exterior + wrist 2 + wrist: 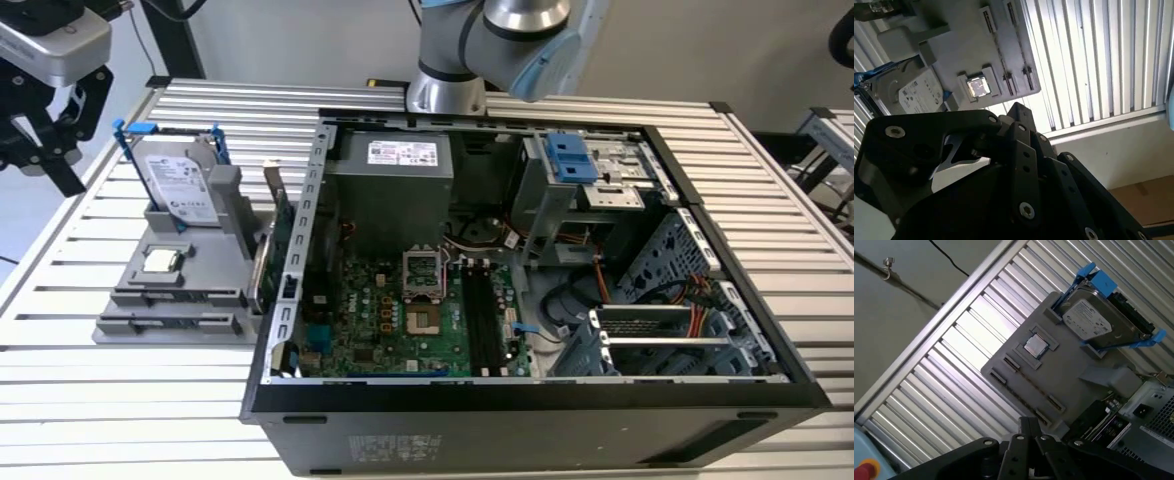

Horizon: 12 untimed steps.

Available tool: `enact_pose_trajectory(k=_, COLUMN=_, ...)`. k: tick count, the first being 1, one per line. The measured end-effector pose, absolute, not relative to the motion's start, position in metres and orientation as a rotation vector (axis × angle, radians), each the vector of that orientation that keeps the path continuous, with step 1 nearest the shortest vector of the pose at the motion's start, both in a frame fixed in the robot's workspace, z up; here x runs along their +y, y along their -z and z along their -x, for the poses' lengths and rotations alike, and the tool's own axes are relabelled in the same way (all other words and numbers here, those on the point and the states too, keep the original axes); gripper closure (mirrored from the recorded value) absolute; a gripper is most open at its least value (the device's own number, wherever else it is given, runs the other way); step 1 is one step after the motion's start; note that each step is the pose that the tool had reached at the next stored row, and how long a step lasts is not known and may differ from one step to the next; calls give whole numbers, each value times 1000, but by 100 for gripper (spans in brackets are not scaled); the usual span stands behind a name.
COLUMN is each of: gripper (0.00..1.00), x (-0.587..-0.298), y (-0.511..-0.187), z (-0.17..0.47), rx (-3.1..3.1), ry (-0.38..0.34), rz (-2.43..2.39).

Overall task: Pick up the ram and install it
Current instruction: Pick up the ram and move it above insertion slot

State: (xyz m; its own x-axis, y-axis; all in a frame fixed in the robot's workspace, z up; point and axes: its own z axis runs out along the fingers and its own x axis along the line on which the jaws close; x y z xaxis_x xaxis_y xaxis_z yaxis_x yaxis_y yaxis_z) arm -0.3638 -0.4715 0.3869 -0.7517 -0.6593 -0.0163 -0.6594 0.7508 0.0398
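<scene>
Seemingly ram (262, 272) on edge, lengthwise at holder's front.

Thin dark ram (266, 240) on edge in grey holder, in long front slots

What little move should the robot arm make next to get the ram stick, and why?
Probably swing the gripper toward the exterior view's right, above the gray holder. It hangs beyond the table's edge, well apart from the ram, which seems to stand on edge in the long slots at the holder's front. It must get closer first.
</scene>
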Motion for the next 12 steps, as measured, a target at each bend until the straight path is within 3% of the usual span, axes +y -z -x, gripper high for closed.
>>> enact_pose_trajectory(k=12, gripper=100, x=-471, y=-386, z=360, rx=2884, ry=-45, rz=1171)
